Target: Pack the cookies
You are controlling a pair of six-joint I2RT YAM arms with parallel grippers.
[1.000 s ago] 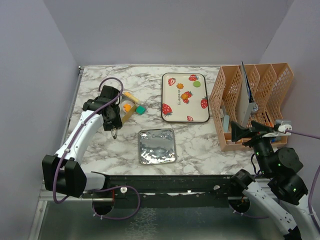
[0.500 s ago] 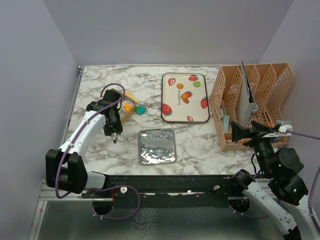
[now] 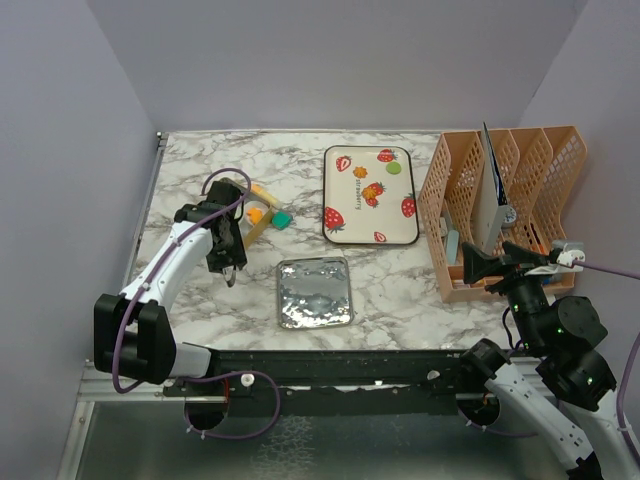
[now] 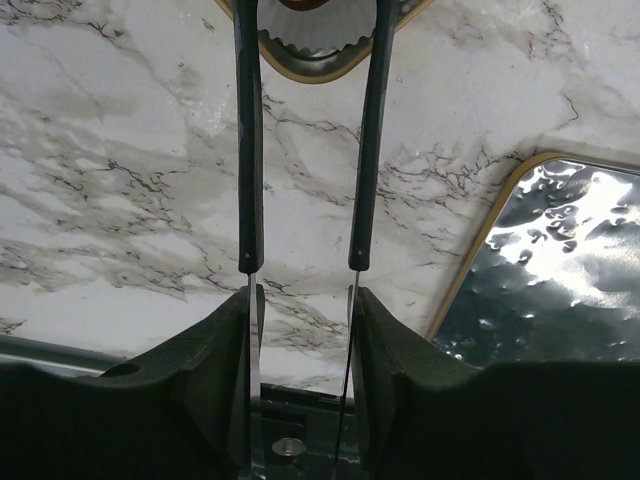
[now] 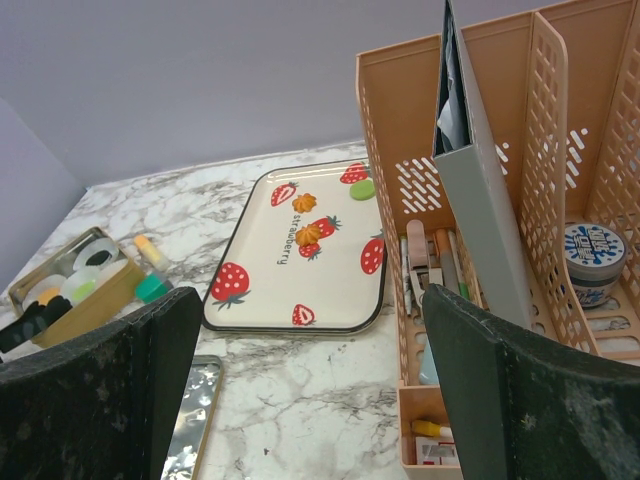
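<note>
Two orange cookies (image 3: 360,172) (image 3: 373,190) and a green cookie (image 3: 394,168) lie on the white strawberry tray (image 3: 352,215). They also show in the right wrist view: orange (image 5: 304,202), orange (image 5: 309,233) and green (image 5: 362,188). My left gripper (image 3: 229,262) (image 4: 300,300) is shut on black-tipped metal tongs (image 4: 245,150). The tongs reach to a white paper cup (image 4: 310,30) holding a brown cookie, in a gold-rimmed box (image 4: 320,72). My right gripper (image 3: 480,262) (image 5: 312,300) is open and empty, raised beside the organiser.
The box (image 3: 250,205) (image 5: 70,290) holds several cups with orange, green and black cookies. A teal block (image 3: 282,220) and a yellow piece (image 3: 258,190) lie beside it. A silver foil tray (image 3: 314,292) (image 4: 545,270) sits at front centre. An orange file organiser (image 3: 500,205) (image 5: 500,200) stands on the right.
My left gripper with the tongs has moved a little lower, towards the table. The right arm has not moved.
</note>
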